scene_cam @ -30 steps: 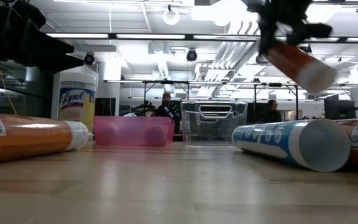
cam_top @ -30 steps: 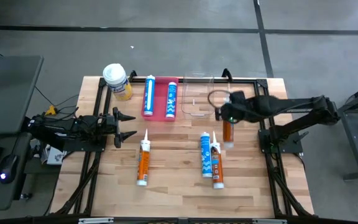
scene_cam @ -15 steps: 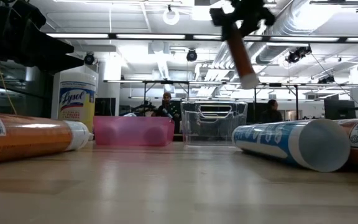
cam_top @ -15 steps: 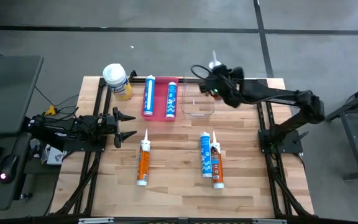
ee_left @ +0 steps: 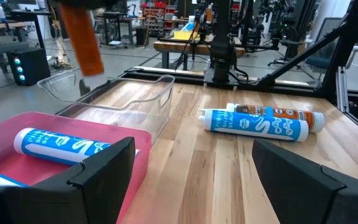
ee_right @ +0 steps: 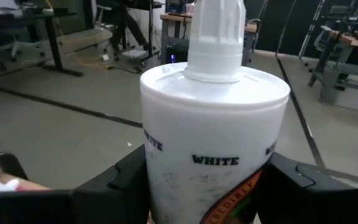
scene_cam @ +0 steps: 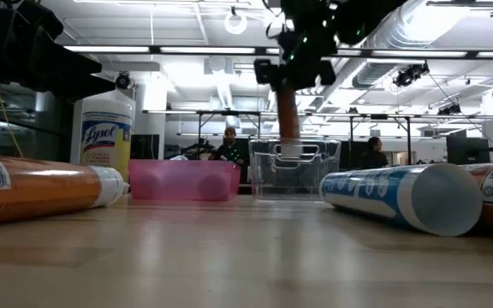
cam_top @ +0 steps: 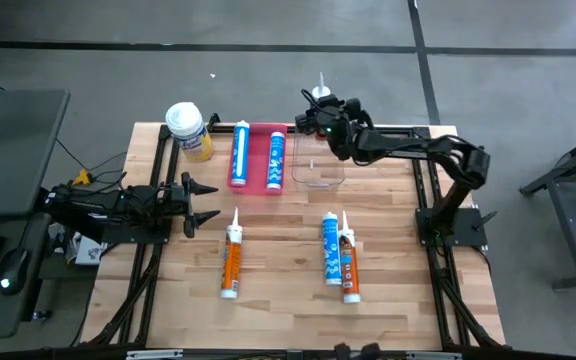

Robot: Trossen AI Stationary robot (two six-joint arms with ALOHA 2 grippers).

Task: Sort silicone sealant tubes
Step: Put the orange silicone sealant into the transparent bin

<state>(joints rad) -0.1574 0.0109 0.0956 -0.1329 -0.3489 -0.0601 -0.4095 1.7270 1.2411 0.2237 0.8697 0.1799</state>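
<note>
Orange tube with white nozzle hangs upright, clamped in the right end effector.

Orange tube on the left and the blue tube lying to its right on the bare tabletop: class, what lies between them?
Nothing: in the high view, bare wooden table separates the orange tube from the blue tube.

Grey floor, exposed ceiling ducts, workbenches behind.

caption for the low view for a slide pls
Right gripper holds an orange silicone sealant tube upright above the clear plastic bin.
</note>
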